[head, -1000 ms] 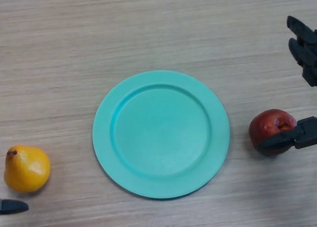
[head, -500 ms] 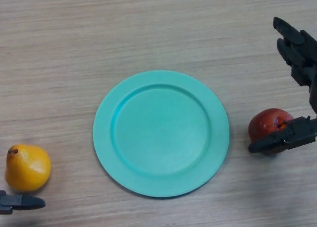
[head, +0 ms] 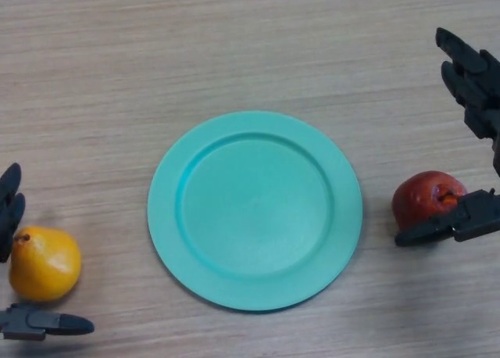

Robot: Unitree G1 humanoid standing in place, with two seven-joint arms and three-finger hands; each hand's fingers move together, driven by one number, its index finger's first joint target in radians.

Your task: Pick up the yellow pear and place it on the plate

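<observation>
left robot hand (head: 11, 217) flanking pear (head: 44, 263), table edge

Soft, even overhead light falls on the pale wood-grain surface (head: 234, 45). The round turquoise plastic plate (head: 255, 291) casts only a thin, faint shadow along its lower edge, and shows no glare.
</observation>
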